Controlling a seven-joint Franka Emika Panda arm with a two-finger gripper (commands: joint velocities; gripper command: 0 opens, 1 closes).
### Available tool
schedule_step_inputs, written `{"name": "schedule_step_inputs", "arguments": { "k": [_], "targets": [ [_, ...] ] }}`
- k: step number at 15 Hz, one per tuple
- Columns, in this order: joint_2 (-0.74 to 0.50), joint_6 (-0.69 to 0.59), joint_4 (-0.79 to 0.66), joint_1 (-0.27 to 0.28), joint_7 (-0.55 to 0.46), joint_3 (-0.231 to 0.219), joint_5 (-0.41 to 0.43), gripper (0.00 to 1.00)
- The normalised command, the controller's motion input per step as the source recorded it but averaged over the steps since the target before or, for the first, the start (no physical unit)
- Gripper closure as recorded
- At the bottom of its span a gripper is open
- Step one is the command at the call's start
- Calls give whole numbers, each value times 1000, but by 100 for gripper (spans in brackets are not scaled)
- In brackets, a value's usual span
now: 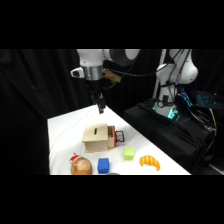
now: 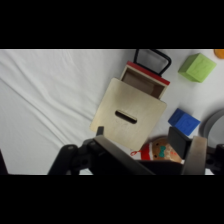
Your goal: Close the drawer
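The light wooden box (image 1: 96,138) with a slotted top stands in the middle of the white table. Its red-fronted drawer (image 1: 118,136) is pulled out toward the right, with the dark loop handle facing away from the box. In the wrist view the drawer (image 2: 144,81) sticks out of the box (image 2: 125,117) toward the top, and its inside shows. My gripper (image 1: 100,106) hangs above and behind the box, touching nothing. Seen from the wrist, the gripper (image 2: 142,142) is open and holds nothing, its fingers (image 2: 194,155) apart over the box's near end.
A green cube (image 1: 129,153) and a yellow croissant toy (image 1: 150,161) lie right of the box near the front edge. A blue cube (image 1: 103,165) and a round brown-and-red toy (image 1: 81,165) sit in front of it. A black-draped stand and cables flank the table's right side.
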Motion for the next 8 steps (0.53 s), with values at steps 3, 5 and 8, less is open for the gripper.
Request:
{"name": "schedule_step_inputs", "arguments": {
  "k": [3, 5, 8],
  "targets": [
    [-412, 165, -477, 60, 354, 82, -142, 0],
    [-410, 235, -519, 50, 316, 100, -76, 0],
    [-309, 361, -486, 35, 286, 91, -35, 0]
  ]
}}
